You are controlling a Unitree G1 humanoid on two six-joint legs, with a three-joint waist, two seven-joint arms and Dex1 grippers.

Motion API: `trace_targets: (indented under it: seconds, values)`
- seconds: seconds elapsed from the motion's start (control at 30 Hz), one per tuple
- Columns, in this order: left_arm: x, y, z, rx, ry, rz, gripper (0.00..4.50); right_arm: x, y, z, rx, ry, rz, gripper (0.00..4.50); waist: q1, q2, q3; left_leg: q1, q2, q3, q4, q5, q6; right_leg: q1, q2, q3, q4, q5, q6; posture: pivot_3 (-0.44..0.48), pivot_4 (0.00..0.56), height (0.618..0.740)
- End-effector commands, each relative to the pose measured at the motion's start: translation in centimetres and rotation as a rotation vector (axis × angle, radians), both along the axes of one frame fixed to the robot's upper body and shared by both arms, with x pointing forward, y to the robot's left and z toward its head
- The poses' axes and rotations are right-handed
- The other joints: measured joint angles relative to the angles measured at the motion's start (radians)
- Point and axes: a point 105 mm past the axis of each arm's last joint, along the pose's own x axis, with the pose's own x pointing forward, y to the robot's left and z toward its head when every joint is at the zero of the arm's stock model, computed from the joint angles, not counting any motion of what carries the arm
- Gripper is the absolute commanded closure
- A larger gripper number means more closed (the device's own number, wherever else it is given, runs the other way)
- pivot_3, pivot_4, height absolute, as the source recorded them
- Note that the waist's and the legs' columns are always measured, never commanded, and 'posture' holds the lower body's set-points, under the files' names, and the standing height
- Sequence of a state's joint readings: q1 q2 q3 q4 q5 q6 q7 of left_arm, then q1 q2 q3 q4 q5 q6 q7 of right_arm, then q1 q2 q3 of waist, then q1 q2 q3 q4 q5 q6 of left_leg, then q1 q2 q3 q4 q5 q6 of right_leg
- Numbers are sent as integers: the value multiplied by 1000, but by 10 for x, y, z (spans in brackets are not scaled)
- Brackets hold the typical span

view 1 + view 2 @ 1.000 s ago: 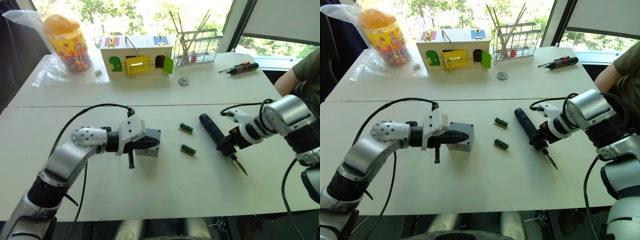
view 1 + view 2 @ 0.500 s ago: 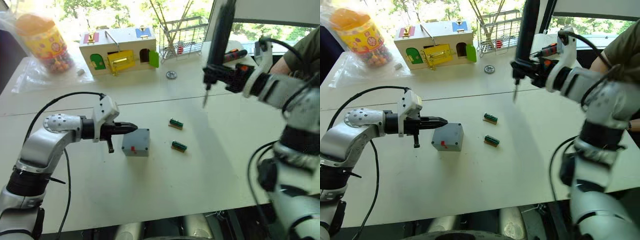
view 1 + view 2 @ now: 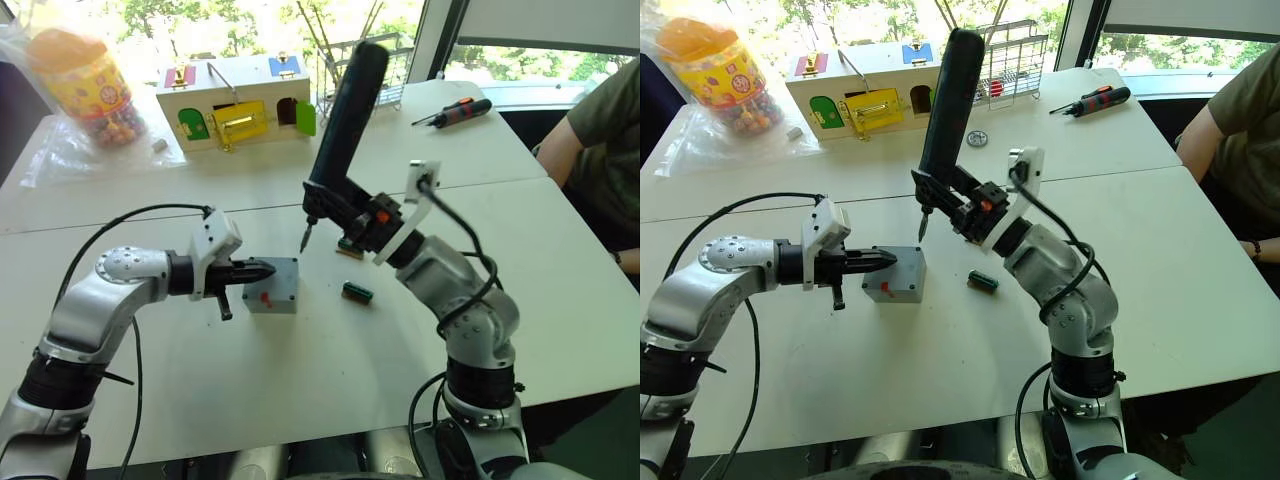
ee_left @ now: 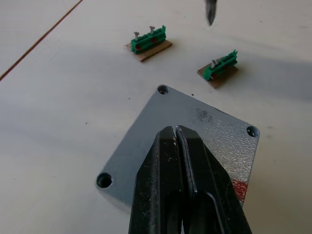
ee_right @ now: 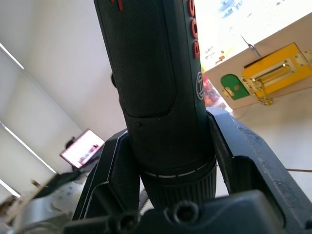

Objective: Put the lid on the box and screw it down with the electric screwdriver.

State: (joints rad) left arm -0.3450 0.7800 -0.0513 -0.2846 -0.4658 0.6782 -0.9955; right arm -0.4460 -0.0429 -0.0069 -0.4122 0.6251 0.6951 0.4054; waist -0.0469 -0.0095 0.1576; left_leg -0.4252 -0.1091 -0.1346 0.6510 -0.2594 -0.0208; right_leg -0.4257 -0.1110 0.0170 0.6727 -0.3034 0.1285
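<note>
The grey box [image 3: 272,290], with a red mark on its near side, stands mid-table. The lid [image 4: 195,122] lies flat on top of it, its corner screw holes showing. My left gripper [image 3: 266,270] is shut, its fingertips [image 4: 170,161] resting over the lid's middle. My right gripper [image 3: 340,208] is shut on the lower body of the electric screwdriver [image 3: 345,115], which stands nearly upright. Its metal bit [image 3: 304,238] points down and hangs a little above the table, just beyond the box's far right corner.
Two small green terminal blocks [image 3: 357,292] [image 3: 346,250] lie right of the box. At the back stand a wooden box with coloured doors [image 3: 240,100], a candy jar [image 3: 88,80] and a wire rack [image 3: 1015,60]. An orange-and-black hand screwdriver [image 3: 460,112] lies far right. A person's arm [image 3: 600,130] shows at the right edge.
My right arm has swung the electric screwdriver from the far right in over the table, bit now just beyond the box. My left gripper has drawn back left to the lid's middle.
</note>
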Motion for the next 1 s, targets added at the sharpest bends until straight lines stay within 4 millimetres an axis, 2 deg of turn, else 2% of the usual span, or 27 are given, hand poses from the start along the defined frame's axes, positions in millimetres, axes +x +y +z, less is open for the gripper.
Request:
trace_targets:
  seconds: [0.03,0.17,0.33,0.77,1.0]
  values:
    - [-6,1,-4,31,-5,-20,4500,-8,6,15,22,-130,5,2739,0,0,0,0,0,0,0,0,0,0,1,0,0,0,0,0,150,740]
    - [-4,2,-13,46,3,-12,4500,-3,14,7,21,-136,-14,2739,2,0,0,1,1,0,0,0,0,1,1,0,0,0,0,0,150,740]
    - [-4,0,-15,51,2,-17,4500,2,19,-1,-7,-156,-28,2739,2,0,0,2,0,0,0,0,0,2,1,0,0,0,0,0,150,740]
    - [-3,1,-16,76,-7,-23,4500,6,20,-20,-52,-140,-54,2739,3,2,-1,6,0,0,-1,0,0,5,2,0,1,0,0,0,150,740]
    - [-4,0,-16,82,-5,-27,4500,1,34,-41,-137,-148,-13,2739,2,2,-2,9,0,0,-2,0,0,7,2,0,1,0,0,0,150,740]
